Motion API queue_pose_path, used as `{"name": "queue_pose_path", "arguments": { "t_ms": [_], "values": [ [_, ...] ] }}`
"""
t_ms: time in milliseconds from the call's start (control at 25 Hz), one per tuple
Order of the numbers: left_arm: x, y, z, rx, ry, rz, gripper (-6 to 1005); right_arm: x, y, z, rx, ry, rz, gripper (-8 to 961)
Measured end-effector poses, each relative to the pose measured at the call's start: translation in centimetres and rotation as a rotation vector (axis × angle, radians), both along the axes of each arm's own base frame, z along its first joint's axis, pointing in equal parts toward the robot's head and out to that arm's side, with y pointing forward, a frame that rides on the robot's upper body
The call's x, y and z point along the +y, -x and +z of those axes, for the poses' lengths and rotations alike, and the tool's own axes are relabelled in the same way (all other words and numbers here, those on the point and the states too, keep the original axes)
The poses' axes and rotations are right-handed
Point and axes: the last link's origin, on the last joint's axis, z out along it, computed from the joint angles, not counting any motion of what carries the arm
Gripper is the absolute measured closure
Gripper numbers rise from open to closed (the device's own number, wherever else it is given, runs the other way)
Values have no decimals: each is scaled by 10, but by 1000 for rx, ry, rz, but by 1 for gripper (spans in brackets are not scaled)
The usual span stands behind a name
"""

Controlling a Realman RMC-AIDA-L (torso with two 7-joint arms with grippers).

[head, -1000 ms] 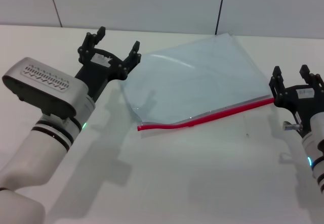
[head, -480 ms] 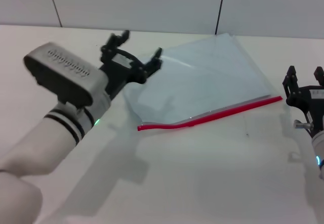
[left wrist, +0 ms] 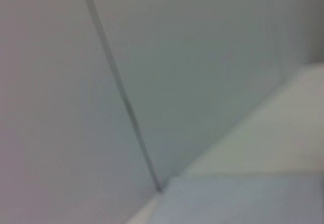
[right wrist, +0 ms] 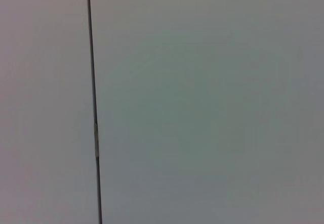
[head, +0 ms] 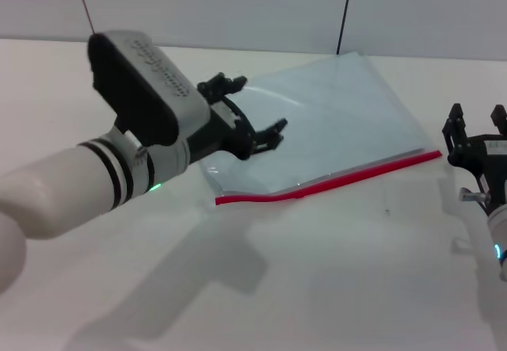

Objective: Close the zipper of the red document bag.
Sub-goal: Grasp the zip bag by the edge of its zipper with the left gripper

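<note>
On the white tabletop [head: 317, 280], the zipper [head: 329, 183] runs as a red strip along the near long edge of the red document bag [head: 317, 129], from a curled left end up to the right corner. The bag lies flat, a pale translucent sheet reaching back toward the wall [head: 238, 6]. At the right edge, just beside the zipper's right end but not touching it, the right claw [head: 477, 121] stands with its fingers pointing level toward the wall and spread apart, holding nothing. Farther back on the left, the left claw [head: 245, 113] hovers over the bag's left part, fingers splayed wide and empty. Both wrist views show mainly blank wall with a dark seam.
</note>
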Motion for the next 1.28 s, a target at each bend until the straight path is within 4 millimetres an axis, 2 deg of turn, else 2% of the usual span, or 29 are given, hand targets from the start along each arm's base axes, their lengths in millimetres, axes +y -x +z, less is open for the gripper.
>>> {"name": "queue_pose_path", "arguments": {
  "t_ms": [240,560,600,760,1040,1280],
  "values": [
    [-12,-13,0,179,207,-13,122,1,0,-1,-1,7,-2,346],
    [-14,-17,-2,463,311,22,122,3,1,-4,-3,29,-3,346],
    [-16,-20,-1,498,344,26,146,3,1,-4,-3,31,-4,346],
    [-13,-23,2,543,372,40,240,4,1,-5,-2,38,-8,346],
    [-1,-19,12,709,310,121,234,6,4,-5,1,40,-1,347],
    [3,-20,14,748,293,120,230,6,5,-6,4,41,1,347]
  ]
}}
